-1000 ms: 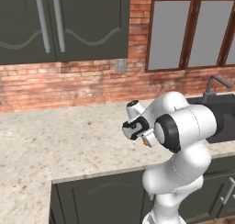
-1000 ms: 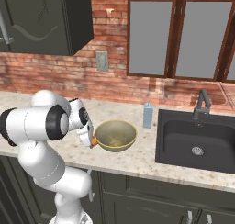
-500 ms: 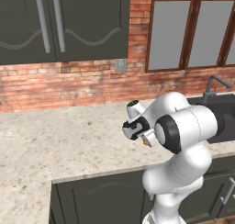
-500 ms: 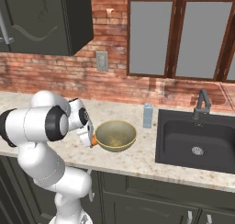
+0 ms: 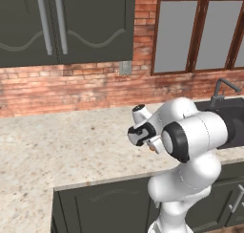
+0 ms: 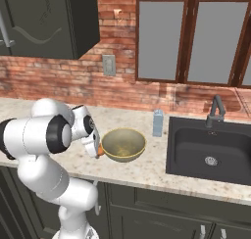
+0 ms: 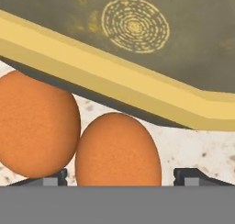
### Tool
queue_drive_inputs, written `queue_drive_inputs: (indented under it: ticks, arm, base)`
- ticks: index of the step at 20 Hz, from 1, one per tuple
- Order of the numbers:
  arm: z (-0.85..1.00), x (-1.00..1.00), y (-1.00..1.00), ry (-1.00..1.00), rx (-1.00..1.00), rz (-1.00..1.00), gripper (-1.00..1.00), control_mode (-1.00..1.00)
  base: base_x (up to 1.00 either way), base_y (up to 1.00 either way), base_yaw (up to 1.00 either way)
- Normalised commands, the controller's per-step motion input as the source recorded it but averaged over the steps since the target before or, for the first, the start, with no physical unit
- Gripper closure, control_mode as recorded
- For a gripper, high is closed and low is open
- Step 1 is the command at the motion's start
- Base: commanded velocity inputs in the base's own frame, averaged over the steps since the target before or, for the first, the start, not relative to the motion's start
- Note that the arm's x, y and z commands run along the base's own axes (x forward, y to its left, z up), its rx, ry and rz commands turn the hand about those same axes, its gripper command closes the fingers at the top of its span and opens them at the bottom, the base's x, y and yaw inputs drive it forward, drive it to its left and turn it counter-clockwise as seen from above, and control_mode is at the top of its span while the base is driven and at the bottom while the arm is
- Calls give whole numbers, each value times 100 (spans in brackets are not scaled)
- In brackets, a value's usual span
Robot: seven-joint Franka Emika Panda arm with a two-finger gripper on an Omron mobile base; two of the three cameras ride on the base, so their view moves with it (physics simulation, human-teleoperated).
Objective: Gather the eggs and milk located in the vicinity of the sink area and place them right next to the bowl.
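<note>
Speckled stone table [image 6: 147, 169] carries the dark sink [image 6: 208, 152] at the right, with the milk [image 6: 157, 123] standing just beside its left edge. The bowl [image 6: 123, 144] sits left of the milk. Two eggs [image 7: 117, 152] lie touching on the table against the bowl's rim; one sits between the spread fingers of the tool [image 7: 120, 177], which grips nothing. The robot's arm hides most of the eggs in the right base view.
</note>
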Motion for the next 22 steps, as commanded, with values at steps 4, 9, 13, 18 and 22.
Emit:
queue_drive_inputs:
  ticks: [4, 9, 13, 18, 22]
  arm:
    - [6, -34, 3, 0, 0, 0, -100, -100]
    - [29, -35, 7, 0, 0, 0, -100, -100]
    - [50, -22, 3, 0, 0, 0, -100, -100]
    - [71, -4, 0, 6, 0, 2, -100, -100]
    - [71, 0, 0, 10, 0, 14, -100, -100]
  base:
    - [0, 0, 0]
    - [0, 0, 0]
    - [0, 0, 0]
    - [0, 0, 0]
    - [0, 0, 0]
